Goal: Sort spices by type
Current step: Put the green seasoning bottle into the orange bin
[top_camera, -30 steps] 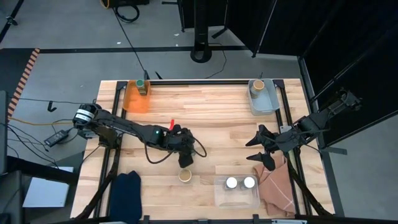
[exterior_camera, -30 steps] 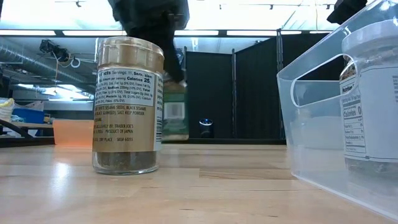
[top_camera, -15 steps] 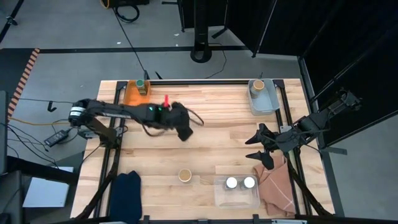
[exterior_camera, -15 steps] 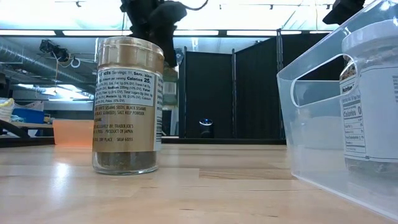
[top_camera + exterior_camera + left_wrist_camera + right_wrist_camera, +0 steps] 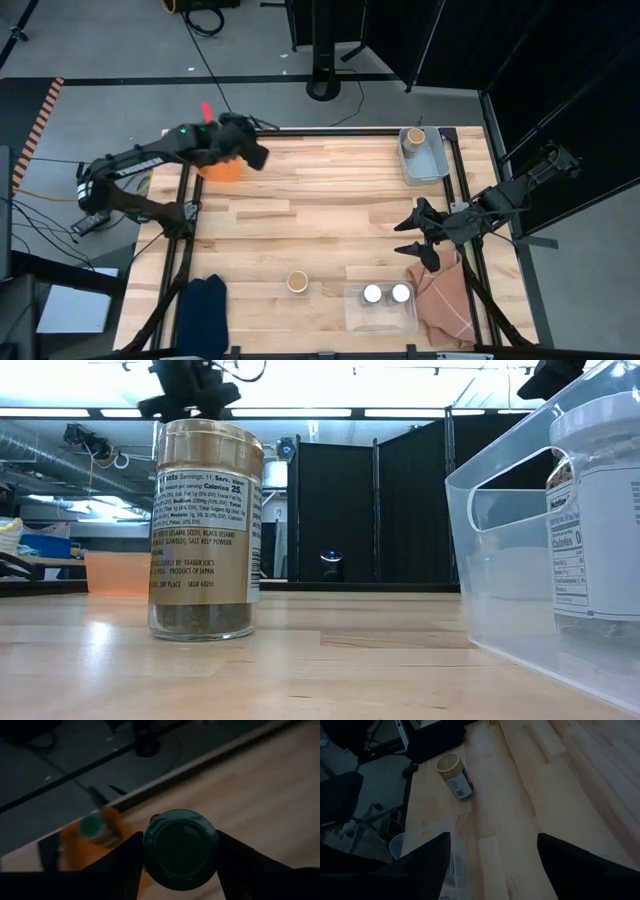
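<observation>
My left gripper [image 5: 250,154] hangs above the table's far left corner, shut on a green-lidded spice jar [image 5: 180,847]. Just beyond it sits an orange bin [image 5: 222,167] holding a second green-lidded jar [image 5: 92,827]. One tan-lidded jar [image 5: 297,281] stands on its base near the table's middle front, large in the low view [image 5: 205,530]. Another tan-lidded jar [image 5: 413,135] stands in a grey bin [image 5: 425,160] at the far right. Two white-lidded jars [image 5: 372,293] [image 5: 401,293] stand in a clear bin [image 5: 380,312]. My right gripper [image 5: 413,240] waits open at the right edge. My left gripper pinches the green-lidded jar between its two fingers, one on each side of its top, just at the lid's rim [image 5: 150,845]. The fingers come from above, pointing down at a slant. The jar is tilted and lifted clear of the table, its lid facing the wrist camera.
A dark blue cloth [image 5: 205,300] lies at the near left edge and a pink cloth [image 5: 440,295] at the near right, beside the clear bin. Bare wood spans the table's middle [image 5: 340,200]. A black frame rail [image 5: 330,131] runs along the far edge.
My left gripper has carried the green-lidded jar from beside the tan-lidded jar near the table's middle, up and toward the far left corner, ending over the orange bin. The jar has tilted with the gripper. The right arm has kept still.
</observation>
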Tool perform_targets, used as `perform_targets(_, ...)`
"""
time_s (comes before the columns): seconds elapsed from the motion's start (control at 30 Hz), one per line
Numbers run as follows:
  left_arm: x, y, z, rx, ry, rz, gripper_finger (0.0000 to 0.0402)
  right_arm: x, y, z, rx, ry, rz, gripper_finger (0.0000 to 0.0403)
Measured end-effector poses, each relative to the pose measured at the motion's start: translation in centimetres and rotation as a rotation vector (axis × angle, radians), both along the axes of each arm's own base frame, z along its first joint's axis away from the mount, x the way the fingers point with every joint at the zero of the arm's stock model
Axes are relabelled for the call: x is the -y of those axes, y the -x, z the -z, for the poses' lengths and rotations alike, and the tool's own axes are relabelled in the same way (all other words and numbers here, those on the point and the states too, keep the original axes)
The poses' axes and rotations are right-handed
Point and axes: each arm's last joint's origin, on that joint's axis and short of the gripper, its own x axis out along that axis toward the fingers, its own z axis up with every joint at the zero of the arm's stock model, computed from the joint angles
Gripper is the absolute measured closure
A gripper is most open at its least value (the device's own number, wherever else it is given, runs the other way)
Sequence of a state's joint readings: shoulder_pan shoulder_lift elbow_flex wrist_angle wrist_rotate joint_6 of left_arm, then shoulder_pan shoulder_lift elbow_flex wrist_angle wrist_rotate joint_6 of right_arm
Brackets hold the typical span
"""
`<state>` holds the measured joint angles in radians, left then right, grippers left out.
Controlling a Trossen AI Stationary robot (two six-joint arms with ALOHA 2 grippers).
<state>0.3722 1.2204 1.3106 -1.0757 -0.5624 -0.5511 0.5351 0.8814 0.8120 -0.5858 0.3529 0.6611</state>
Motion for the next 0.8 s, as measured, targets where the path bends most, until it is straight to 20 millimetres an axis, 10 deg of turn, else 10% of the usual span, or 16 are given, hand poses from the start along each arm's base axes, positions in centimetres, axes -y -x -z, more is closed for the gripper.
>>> perform_targets(0.33, -2.1, 5.5, 3.0, 0.026, 0.013, -0.218, 0.0198, 0.0, 0.0, 0.0, 0.001, -0.014, 0.017, 0.0098)
perform_targets(0.8, -4.8, 7.6, 8.7, 0.069, 0.115, -0.317, 0.0198, 0.1, 0.0, 0.0, 0.003, -0.027, 0.044, 0.0098)
